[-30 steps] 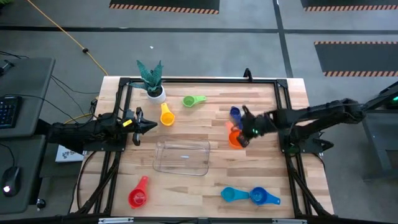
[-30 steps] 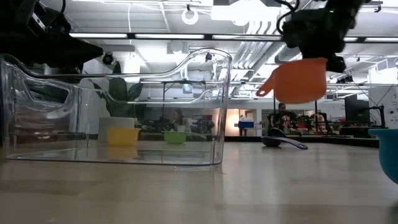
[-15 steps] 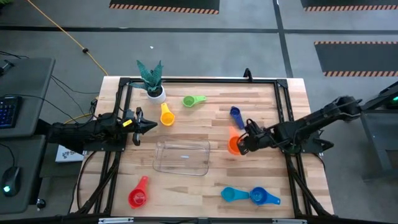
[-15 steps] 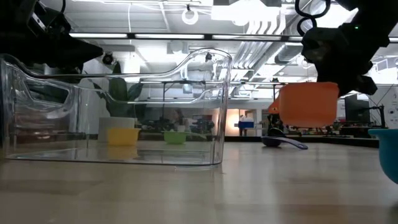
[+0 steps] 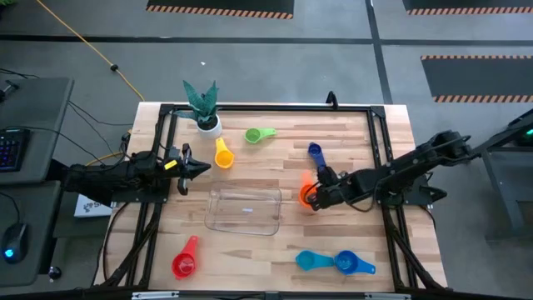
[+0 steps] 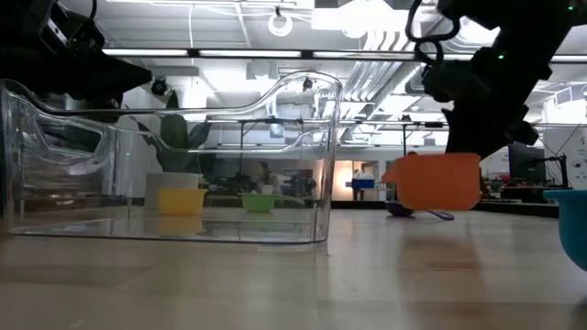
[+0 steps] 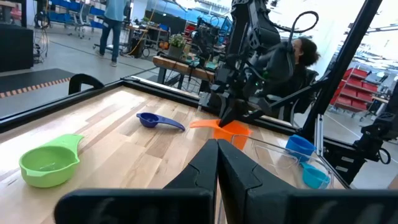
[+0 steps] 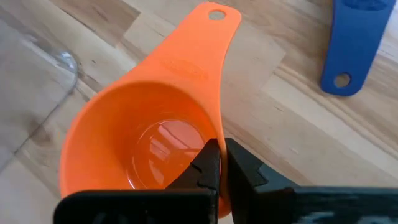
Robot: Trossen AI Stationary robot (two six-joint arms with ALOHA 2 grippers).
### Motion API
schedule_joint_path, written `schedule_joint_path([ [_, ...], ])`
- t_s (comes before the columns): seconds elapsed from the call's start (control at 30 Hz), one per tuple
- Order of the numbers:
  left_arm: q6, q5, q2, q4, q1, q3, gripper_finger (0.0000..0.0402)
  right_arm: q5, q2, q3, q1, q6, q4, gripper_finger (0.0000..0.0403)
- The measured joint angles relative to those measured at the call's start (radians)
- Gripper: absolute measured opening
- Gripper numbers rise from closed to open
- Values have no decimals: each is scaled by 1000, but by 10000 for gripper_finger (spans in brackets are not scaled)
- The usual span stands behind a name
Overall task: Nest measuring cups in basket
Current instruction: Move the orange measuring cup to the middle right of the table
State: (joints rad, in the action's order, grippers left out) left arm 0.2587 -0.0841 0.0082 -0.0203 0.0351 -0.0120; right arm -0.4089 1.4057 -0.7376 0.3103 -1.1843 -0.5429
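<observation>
Right claw [image 8: 216,163] pinches orange cup [image 8: 149,130] rim; low view: cup off table.

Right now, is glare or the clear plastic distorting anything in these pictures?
Low view: the clear basket warps the room behind it, and the yellow cup and green cup show through its wall; ceiling lights glare white. Right wrist view: a glossy highlight sits inside the orange cup, held by the right gripper. High view: even light, soft shadows.
</observation>
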Motion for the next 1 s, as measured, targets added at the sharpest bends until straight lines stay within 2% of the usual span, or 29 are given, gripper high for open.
schedule_joint_path([
  [0.27,0,0,0,0,0,0,1,25,76,-44,0,14,-7,0],
  [0.7,0,0,0,0,0,0,1,46,78,-52,-3,-5,-7,23],
  [1.0,0,0,0,0,0,0,1,63,78,-52,-3,-38,-7,25],
])
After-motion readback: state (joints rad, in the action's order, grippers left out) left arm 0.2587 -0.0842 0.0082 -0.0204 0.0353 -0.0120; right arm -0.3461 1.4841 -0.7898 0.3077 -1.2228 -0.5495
